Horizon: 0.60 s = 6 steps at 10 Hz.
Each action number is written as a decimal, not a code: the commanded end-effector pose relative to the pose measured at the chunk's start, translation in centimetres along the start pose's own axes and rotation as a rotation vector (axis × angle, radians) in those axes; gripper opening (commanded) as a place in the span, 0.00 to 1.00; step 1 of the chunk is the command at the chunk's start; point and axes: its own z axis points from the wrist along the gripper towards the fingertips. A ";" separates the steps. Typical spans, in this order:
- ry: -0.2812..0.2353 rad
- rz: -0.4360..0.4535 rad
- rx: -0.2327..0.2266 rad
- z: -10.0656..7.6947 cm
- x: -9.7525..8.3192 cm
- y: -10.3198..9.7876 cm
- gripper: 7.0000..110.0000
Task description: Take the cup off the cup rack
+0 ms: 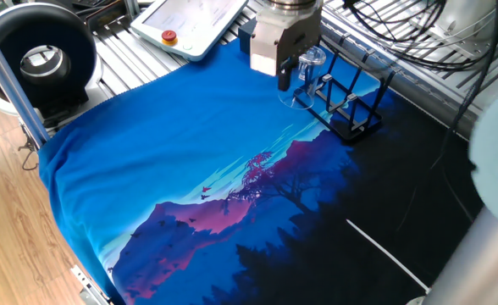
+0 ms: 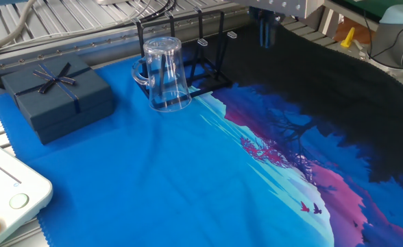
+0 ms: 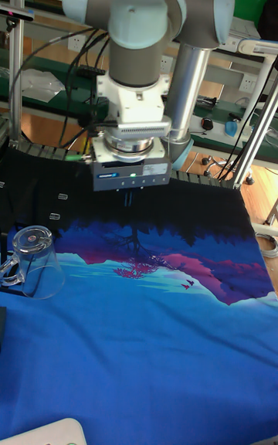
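The tool hangs from the grey UR5 arm, pointing straight down above the worktop, which is covered by a printed cloth of blue sky, purple hills and black trees. Its two dark fingers sit close together with only a narrow gap showing, and nothing is held between them; whether they are fully closed cannot be told. The cup, a clear glass mug, stands upside down, thick base up, rim on the blue part of the cloth, its looped handle turned away from the tool. In the other fixed view the mug is well apart from the tool, off to its side; in the tall fixed view it sits low and to the side of the tool, near the picture's edge. The cup rack, a black frame of thin bars and upright pegs, stands just behind the mug and touches or nearly touches it, lying between the mug and the tool in the other fixed view. A dark navy gift box with a bow rests beyond the mug, farther from the tool. A white pendant with a red button lies at the worktop's edge.
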 end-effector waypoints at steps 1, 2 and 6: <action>-0.059 -0.143 0.010 -0.1 -3.0 -5.8 0.15; -0.067 -0.171 0.011 0.1 -3.3 -6.7 0.15; -0.099 -0.160 0.115 -0.4 -4.4 -8.5 0.36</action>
